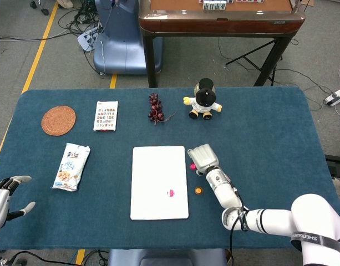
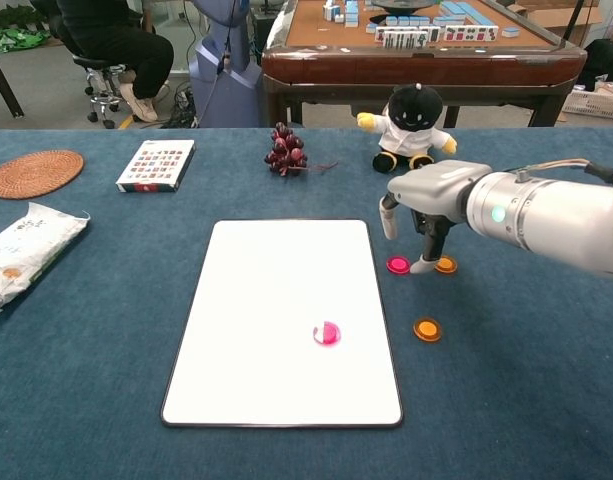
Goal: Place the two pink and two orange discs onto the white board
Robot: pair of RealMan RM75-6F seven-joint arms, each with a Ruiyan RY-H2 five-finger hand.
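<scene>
The white board (image 2: 286,315) (image 1: 158,182) lies mid-table with one pink disc (image 2: 327,333) (image 1: 171,193) on its right part. A second pink disc (image 2: 398,265) (image 1: 192,165) lies on the cloth just off the board's right edge. One orange disc (image 2: 446,265) sits right of it, partly behind a fingertip; another orange disc (image 2: 427,329) (image 1: 198,190) lies nearer the front. My right hand (image 2: 426,200) (image 1: 202,157) hovers low over the pink and orange pair, fingers apart and pointing down, holding nothing. My left hand (image 1: 4,198) hovers open above the table's front left corner.
A plush toy (image 2: 410,125) and a grape bunch (image 2: 286,148) stand behind the board. A card box (image 2: 157,164), a woven coaster (image 2: 33,172) and a snack packet (image 2: 21,250) lie at the left. A mahjong table (image 2: 426,50) stands beyond.
</scene>
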